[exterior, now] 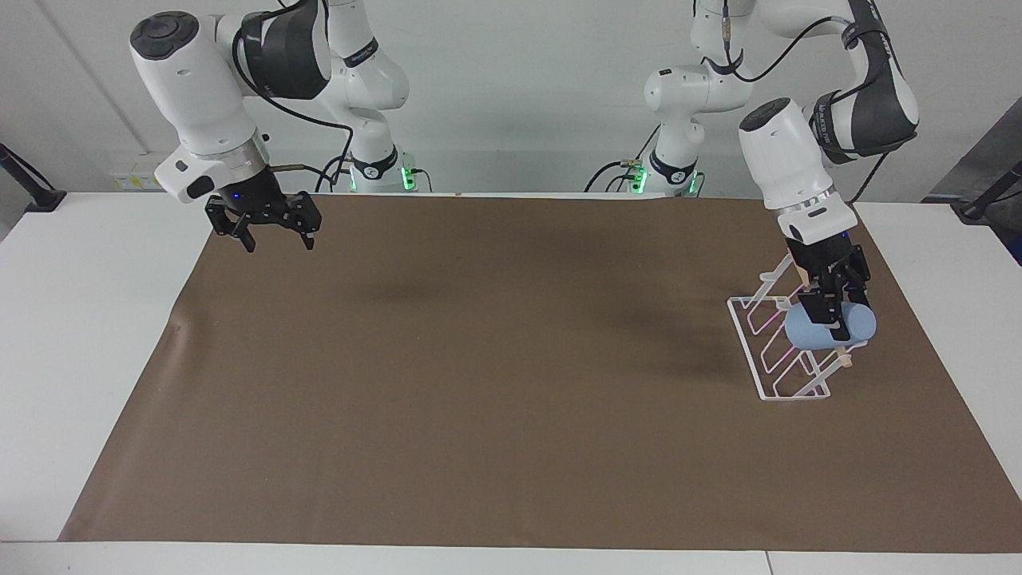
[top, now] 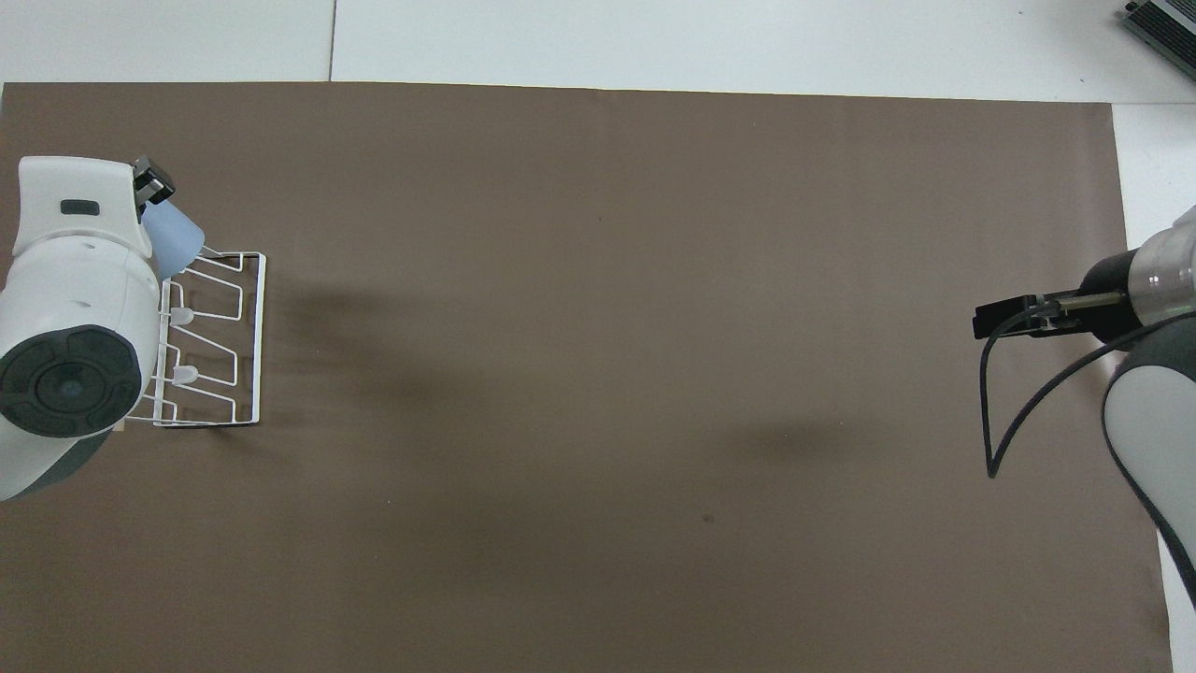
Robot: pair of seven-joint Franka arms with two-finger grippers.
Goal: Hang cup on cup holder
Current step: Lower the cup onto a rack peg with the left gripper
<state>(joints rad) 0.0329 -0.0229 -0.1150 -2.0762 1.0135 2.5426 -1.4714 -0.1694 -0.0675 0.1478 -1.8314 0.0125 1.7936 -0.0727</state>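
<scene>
A: Where's the cup (exterior: 830,329)?

B: Clamped in the left gripper (exterior: 830,313), lying on its side over the rack (exterior: 778,351) at the left arm's end of the table. In the overhead view it shows only as a blue wedge beside the wrist.

A: Why sideways?

B: The prongs slant upward, so I'd judge the mouth has to line up with one to slide on. The jaws pinch across the cup's body from above, which leaves the mouth free for that.

A: Is it hung yet?

B: I can't tell whether a prong has entered it; the cup hides that spot. The grip isn't released.

A: And the right gripper (exterior: 274,231)?

B: Waiting, raised over the mat (exterior: 479,359) at its own end, jaws spread wide and holding nothing.
</scene>
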